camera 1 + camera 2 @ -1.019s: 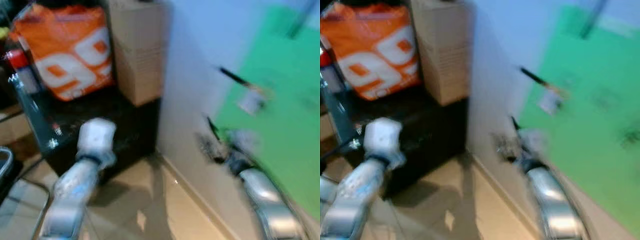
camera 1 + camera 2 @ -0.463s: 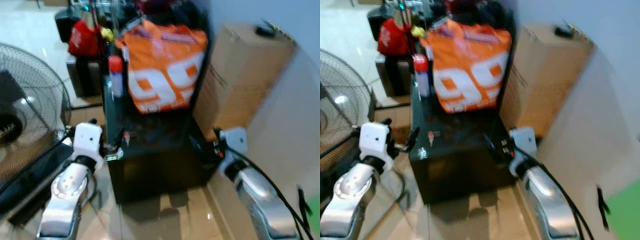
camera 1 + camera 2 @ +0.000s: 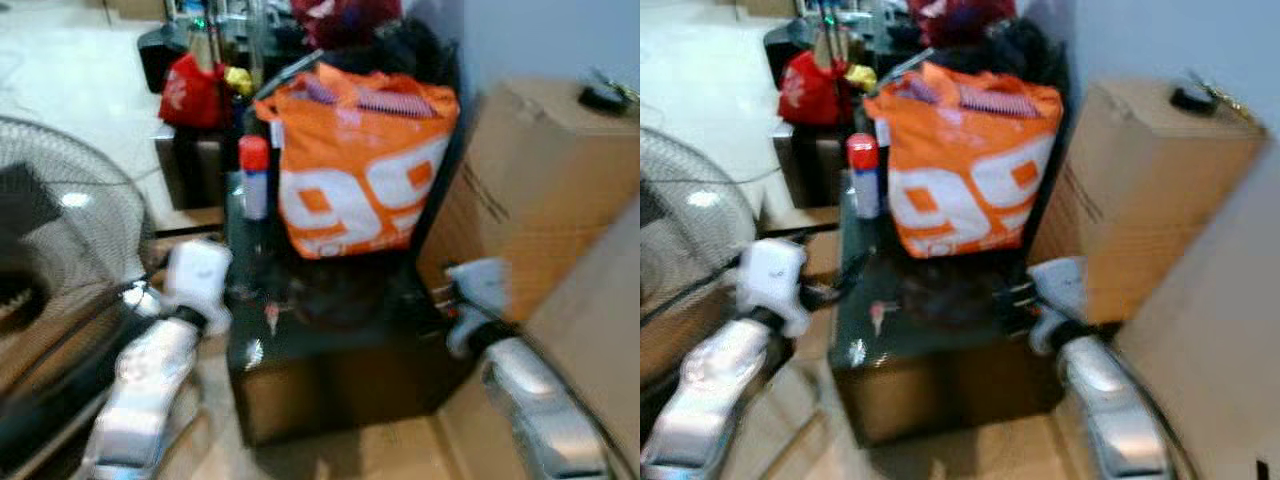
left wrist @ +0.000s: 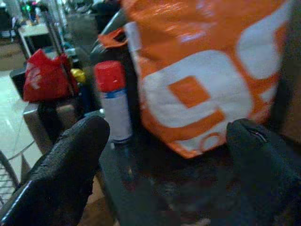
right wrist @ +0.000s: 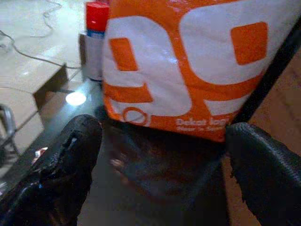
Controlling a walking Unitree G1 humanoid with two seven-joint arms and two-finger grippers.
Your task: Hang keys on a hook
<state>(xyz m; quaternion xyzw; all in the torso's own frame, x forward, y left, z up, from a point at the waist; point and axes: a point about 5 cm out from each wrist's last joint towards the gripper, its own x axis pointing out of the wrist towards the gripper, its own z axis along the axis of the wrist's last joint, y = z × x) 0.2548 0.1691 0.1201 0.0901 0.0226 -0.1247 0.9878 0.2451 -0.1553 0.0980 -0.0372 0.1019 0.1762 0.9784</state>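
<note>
orange shopping bag standing upright on a low black desk, printed with big white "99" numerals; in the right wrist view, small white lettering along the bottom edge reading roughly "dekat lagi", the rest too blurred to read. just beside the bag on the robot's left, a white spray can with a red cap, its label unreadable. behind the desk, a red bag with a white mark, also unreadable. to the right of the orange bag, a tall cardboard box with a small dark object and something metallic on its top, possibly the keys, too blurred to be sure. a small red-and-white item lying on the desk top near the front left edge, unclear what. a standing fan on the far left, over pale floor tiles.

left gripper reaching forward at the desk's left front corner, silver forearm angled up from below, fingers spread wide with nothing between them, pointed toward the spray can and the bag. right gripper raised at the desk's right front corner, beside the cardboard box, fingers likewise wide apart and empty, aimed at the lower part of the orange bag and the dark desk top before it.
</note>
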